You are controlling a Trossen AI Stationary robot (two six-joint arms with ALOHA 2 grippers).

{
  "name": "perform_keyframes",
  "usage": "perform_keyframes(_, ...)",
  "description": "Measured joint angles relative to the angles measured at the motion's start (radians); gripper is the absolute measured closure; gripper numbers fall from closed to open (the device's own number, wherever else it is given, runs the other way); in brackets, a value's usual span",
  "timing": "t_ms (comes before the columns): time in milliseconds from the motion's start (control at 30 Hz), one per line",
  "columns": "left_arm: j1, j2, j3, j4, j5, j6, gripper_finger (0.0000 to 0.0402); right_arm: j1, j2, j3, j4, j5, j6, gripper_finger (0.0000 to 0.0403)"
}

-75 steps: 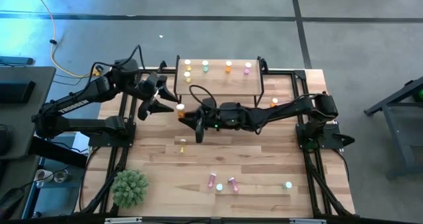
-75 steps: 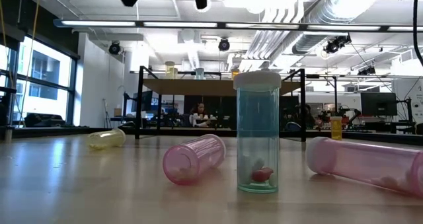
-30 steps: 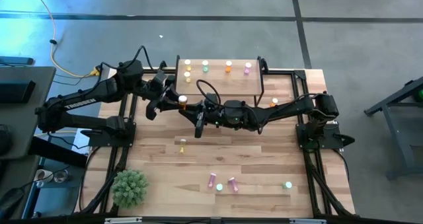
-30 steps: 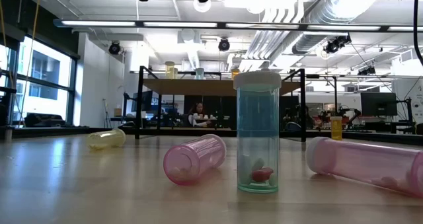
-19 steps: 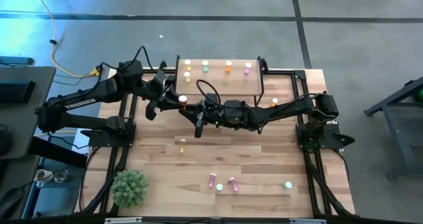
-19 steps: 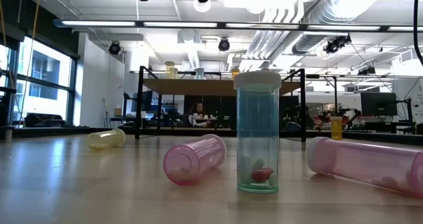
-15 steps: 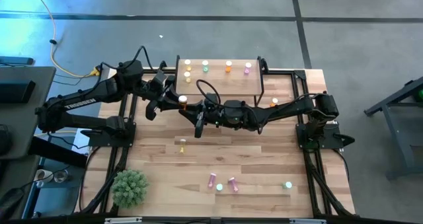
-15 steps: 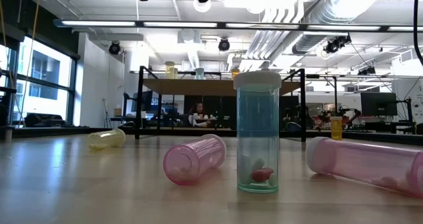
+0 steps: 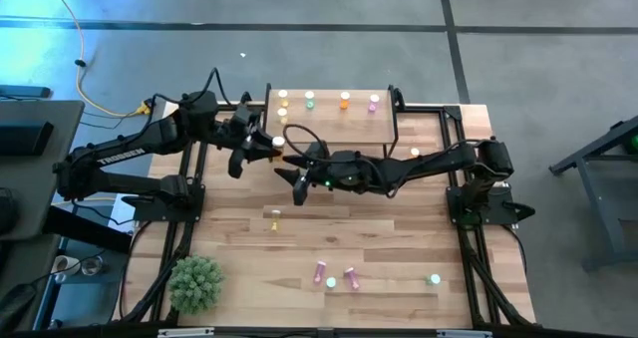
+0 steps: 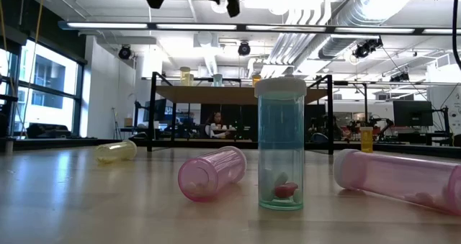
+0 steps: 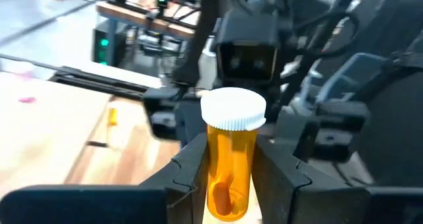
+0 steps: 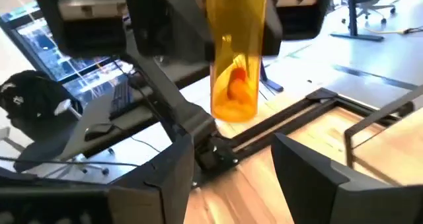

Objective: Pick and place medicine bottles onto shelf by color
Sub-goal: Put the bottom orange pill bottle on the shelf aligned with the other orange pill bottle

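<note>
Left claw [image 11: 228,168] is clamping a see-through orange plastic white-capped bottle [image 11: 230,159], its bottom in view; right claw [image 12: 231,161] is hanging released.

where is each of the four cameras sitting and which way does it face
High view: overhead, facing straight down on the table, shelf and both arms.
Low view: at tabletop height, facing level past a green bottle into the room; gripper parts show at the top.
Left wrist view: on the left arm; the left gripper is shut on the orange bottle.
Right wrist view: on the right arm, over the open right gripper.
Both wrist views share that orange bottle.
</note>
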Motion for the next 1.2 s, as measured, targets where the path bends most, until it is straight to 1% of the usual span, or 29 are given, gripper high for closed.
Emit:
perform_keyframes(167, 0.0, 0.0, 0.0, -0.024, -0.076, 0.051, 0.0313, -0.041, -0.054, 0.0, -0.132, 0.01, 0.005, 0.0208)
perform_keyframes(267, 0.0, 0.0, 0.0, -0.024, -0.092, 0.072, 0.0313, -0.071, -0.097, 0.0, -0.201, 0.042, 0.005, 0.0208)
perform_keyframes(400, 0.0, 0.0, 0.0, -0.025, -0.136, 0.077, 0.0313, -0.118, -0.154, 0.0, -0.282, 0.044, -0.019, 0.0208)
perform_keyframes(567, 0.0, 0.0, 0.0, -0.029, -0.172, 0.124, 0.0314, -0.177, -0.223, 0.0, -0.305, 0.031, -0.114, 0.0208)
perform_keyframes(667, 0.0, 0.001, 0.0, -0.029, -0.212, 0.146, 0.0314, -0.214, -0.258, 0.0, -0.306, 0.028, -0.184, 0.0208)
perform_keyframes(767, 0.0, 0.021, 0.0, -0.027, -0.252, 0.148, 0.0314, -0.251, -0.288, 0.0, -0.297, 0.027, -0.227, 0.0208)
perform_keyframes(867, 0.005, 0.048, 0.0, -0.022, -0.264, 0.166, 0.0314, -0.285, -0.311, 0.0, -0.296, 0.014, -0.266, 0.0208)
perform_keyframes(933, 0.005, 0.078, 0.0, -0.01, -0.267, 0.174, 0.0314, -0.305, -0.321, 0.0, -0.286, -0.021, -0.296, 0.0208)
perform_keyframes(1000, 0.005, 0.114, -0.001, 0.016, -0.267, 0.174, 0.0314, -0.325, -0.329, 0.0, -0.27, -0.079, -0.325, 0.0208)
perform_keyframes(1100, 0.005, 0.159, -0.001, 0.083, -0.273, 0.174, 0.0314, -0.355, -0.335, 0.0, -0.252, -0.181, -0.337, 0.0208)
perform_keyframes(1200, 0.005, 0.195, -0.001, 0.14, -0.313, 0.174, 0.0314, -0.385, -0.335, 0.0, -0.247, -0.307, -0.335, 0.0208)
